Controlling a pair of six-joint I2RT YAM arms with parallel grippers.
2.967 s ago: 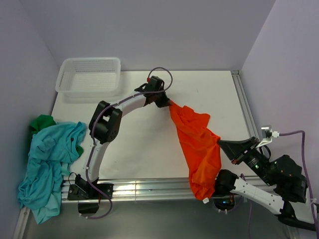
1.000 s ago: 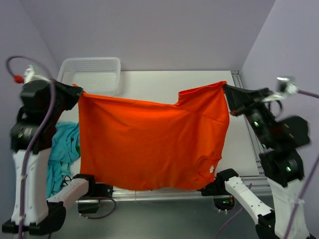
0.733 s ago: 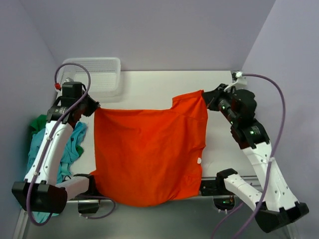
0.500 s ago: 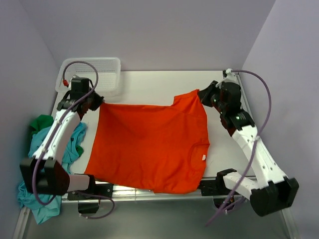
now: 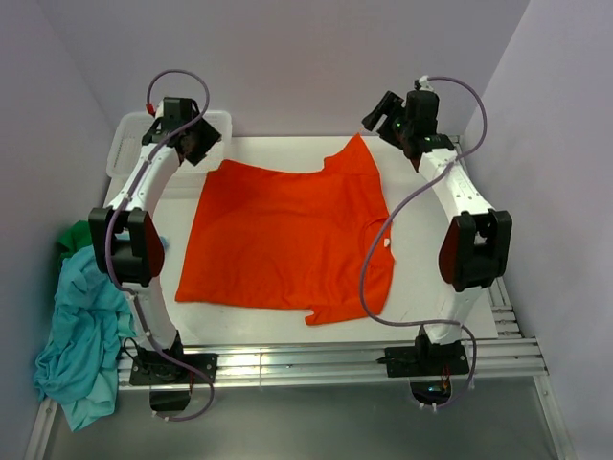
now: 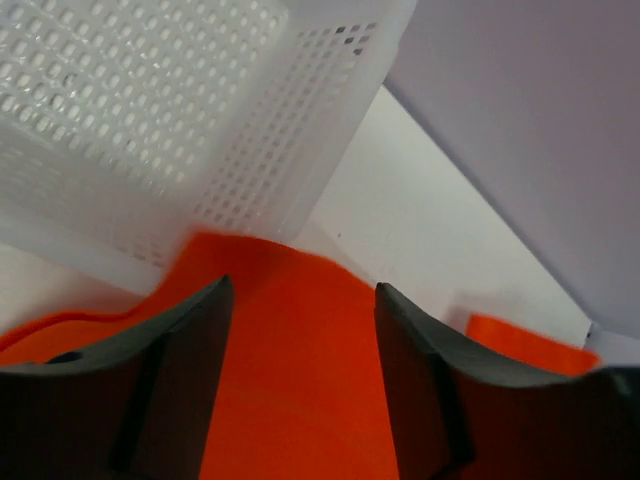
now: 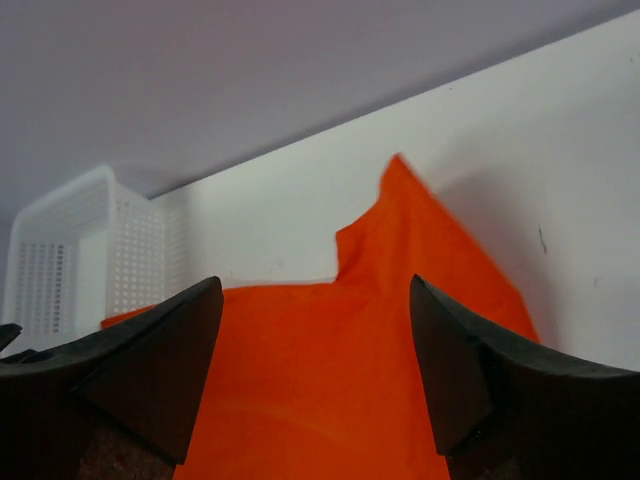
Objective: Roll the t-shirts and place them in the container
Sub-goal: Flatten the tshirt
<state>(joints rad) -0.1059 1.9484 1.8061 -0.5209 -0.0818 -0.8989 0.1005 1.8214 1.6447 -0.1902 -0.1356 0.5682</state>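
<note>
The orange t-shirt lies spread flat on the white table, with one corner pointing up at the far right. My left gripper hovers open over its far left corner, beside the basket. The left wrist view shows orange fabric below the parted jaws, nothing gripped. Above the shirt's far right corner my right gripper is open too, and its wrist view shows the shirt lying under the spread jaws. A teal-blue t-shirt and a dark green one lie bunched off the table's left edge.
A white mesh basket stands at the far left corner, close against the left gripper; it takes up the upper left of the left wrist view and it also shows in the right wrist view. Lilac walls close in behind and on both sides.
The orange shirt, held stretched in the air between both grippers, has been lowered and laid flat on the table. Both grippers have opened and let go at the far edge.
</note>
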